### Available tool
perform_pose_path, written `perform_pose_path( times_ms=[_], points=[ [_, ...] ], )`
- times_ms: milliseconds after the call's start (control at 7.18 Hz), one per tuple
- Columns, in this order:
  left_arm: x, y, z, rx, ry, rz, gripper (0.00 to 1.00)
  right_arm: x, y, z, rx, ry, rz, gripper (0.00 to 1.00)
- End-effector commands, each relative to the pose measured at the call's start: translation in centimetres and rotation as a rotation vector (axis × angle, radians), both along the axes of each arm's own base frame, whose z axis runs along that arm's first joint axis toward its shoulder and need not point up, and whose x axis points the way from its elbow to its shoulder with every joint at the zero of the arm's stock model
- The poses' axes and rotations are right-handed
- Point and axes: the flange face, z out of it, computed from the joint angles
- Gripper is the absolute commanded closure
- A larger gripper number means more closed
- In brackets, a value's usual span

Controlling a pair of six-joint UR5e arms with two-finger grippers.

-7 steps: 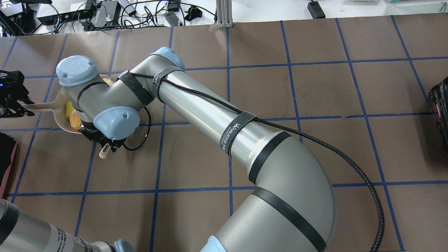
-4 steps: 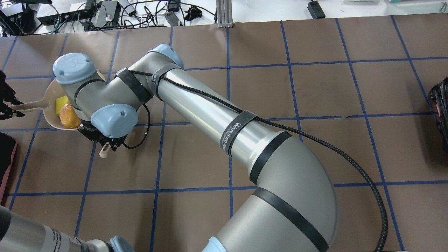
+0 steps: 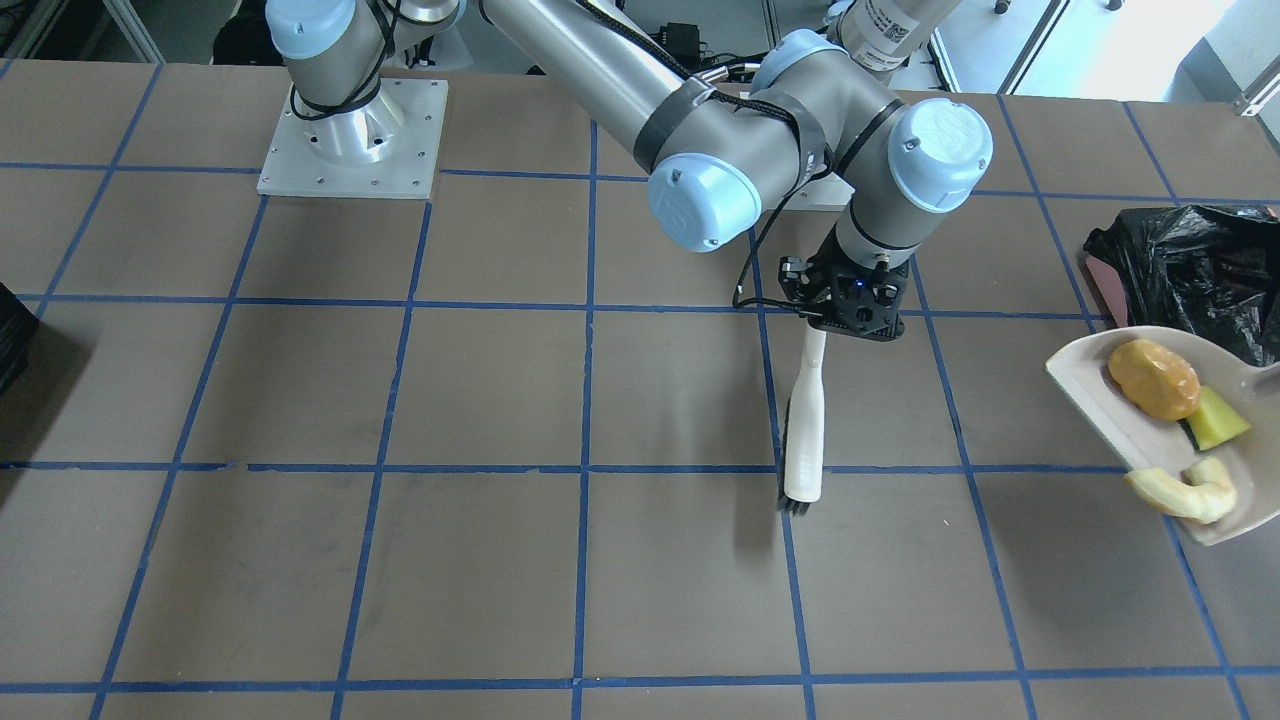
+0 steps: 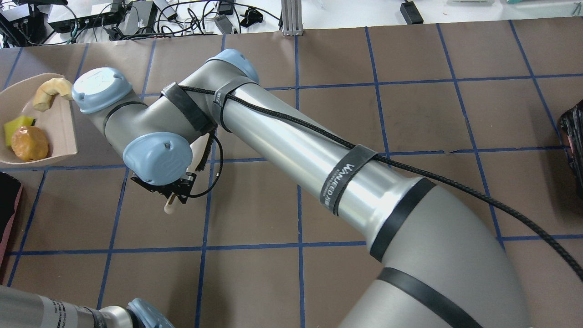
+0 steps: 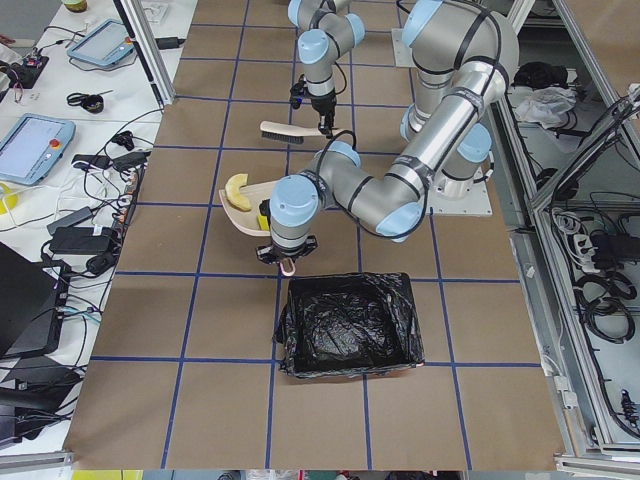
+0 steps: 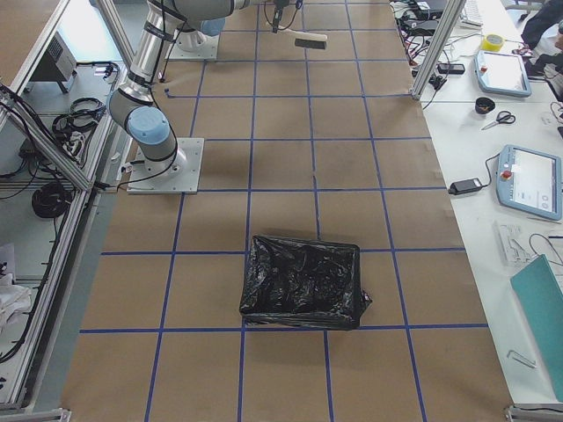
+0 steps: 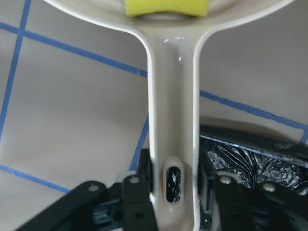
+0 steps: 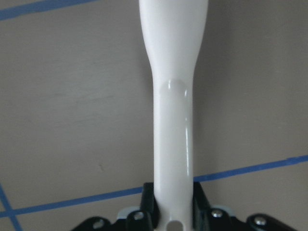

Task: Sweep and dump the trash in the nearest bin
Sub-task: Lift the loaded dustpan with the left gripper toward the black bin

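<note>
The orange-brown lump (image 3: 1153, 380), the yellow wedge (image 3: 1217, 418) and the pale banana-like peel (image 3: 1185, 492) all lie inside the white dustpan (image 3: 1095, 405). The lump and the wedge touch each other near the back of the pan. The peel sits apart from them, close to one side wall. In the front-facing view the pan's back edge overlaps the crinkled black liner of the bin (image 3: 1190, 265). In the left-end view the pan sits beside the bin and next to one of its corners, not over its opening. The pan looks raised off the desk (image 3: 480, 400), though how high is hard to tell.

The left fingers (image 7: 137, 190) are clamped on the end of the dustpan's long handle, one on each side of its hanging slot. Black bag plastic shows just beneath them.

Well apart from the pan, nearer the middle of the desk, the right fingers (image 8: 148, 211) are pressed against both sides of the white brush (image 3: 805, 430) at its handle end. The brush points away from the robot, with its dark bristles at the far tip. Its shadow falls to one side on the brown, blue-taped surface.

A second black-lined bin (image 6: 299, 281) stands at the desk's opposite end.
</note>
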Motion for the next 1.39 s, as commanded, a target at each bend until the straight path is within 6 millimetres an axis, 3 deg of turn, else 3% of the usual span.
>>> perform_pose_path(
  times_ms=[0, 139, 279, 418, 557, 697, 1114, 1254],
  points=[
    [6.0, 7.6, 2.5, 0.010, -0.022, 0.146, 1.00, -10.2, 4.1, -0.6, -0.012, 0.047, 0.018, 1.00],
    [8.4, 11.0, 2.9, 0.018, -0.036, 0.212, 1.00, -16.0, 6.1, -1.2, -0.046, 0.005, 0.048, 1.00],
    [10.3, 13.8, 2.9, 0.022, -0.036, 0.275, 1.00, -20.5, 8.6, -2.5, -0.050, -0.010, 0.102, 1.00],
    [12.0, 16.2, 3.7, 0.025, -0.053, 0.323, 1.00, -22.8, 10.0, -3.6, -0.070, -0.026, 0.114, 1.00],
    [14.2, 18.6, 4.8, 0.099, -0.119, 0.358, 1.00, -23.4, 10.6, -5.0, -0.063, -0.004, 0.126, 1.00],
    [15.7, 19.4, 6.3, 0.157, -0.184, 0.349, 1.00, -23.7, 10.7, -5.1, -0.061, 0.011, 0.173, 1.00],
    [16.9, 20.6, 6.0, 0.284, -0.285, 0.255, 1.00, -24.0, 11.6, -6.4, -0.009, 0.037, 0.180, 1.00],
    [17.1, 21.2, 5.1, 0.353, -0.304, 0.245, 1.00, -24.0, 11.6, -6.5, -0.007, 0.036, 0.180, 1.00]
  ],
)
